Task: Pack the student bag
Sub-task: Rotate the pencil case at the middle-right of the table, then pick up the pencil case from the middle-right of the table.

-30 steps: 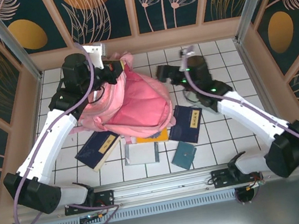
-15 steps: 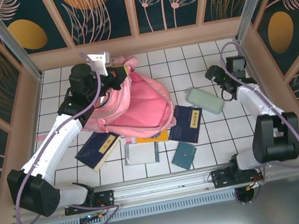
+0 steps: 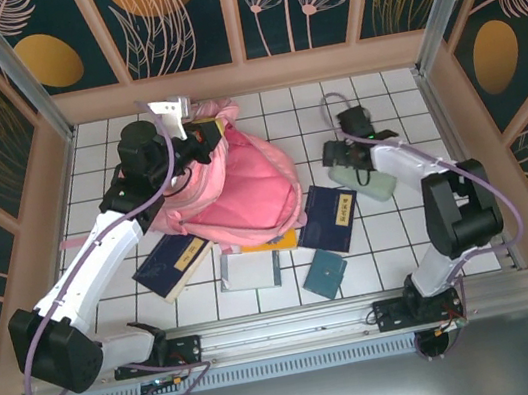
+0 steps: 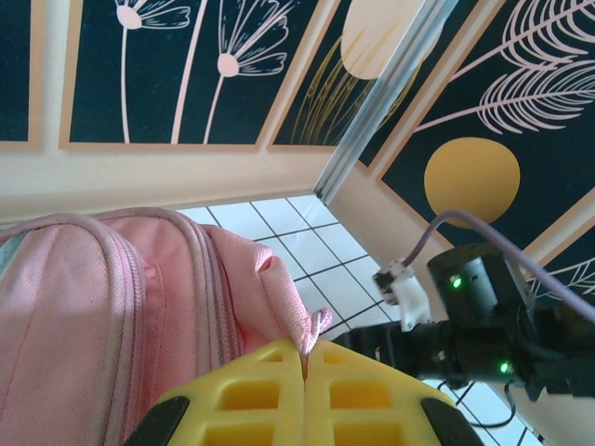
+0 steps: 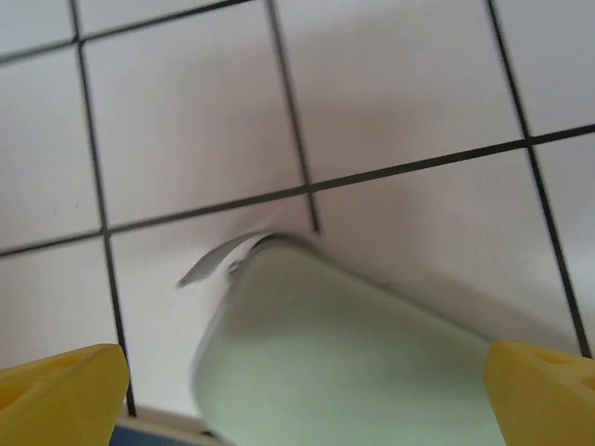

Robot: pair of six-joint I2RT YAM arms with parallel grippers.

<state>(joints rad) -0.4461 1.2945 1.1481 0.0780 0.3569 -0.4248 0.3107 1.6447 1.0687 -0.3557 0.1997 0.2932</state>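
Centrally, nearer the far edge of the tabletop (image 3: pixel 422 232): the student bag (image 3: pixel 242 186), slumped. Lifted at its far end by the left gripper (image 3: pixel 213 133), clamped shut on a pink pull tab (image 4: pixel 319 322), likely to prop the opening for loading. By its near side, dark books (image 3: pixel 176 263) and a teal notebook (image 3: pixel 324 273). Toward the right edge, a pale green pouch (image 3: pixel 362 179), straddled by the right gripper (image 3: pixel 340 157), spread wide and grasping nothing, seemingly poised to pick it up.
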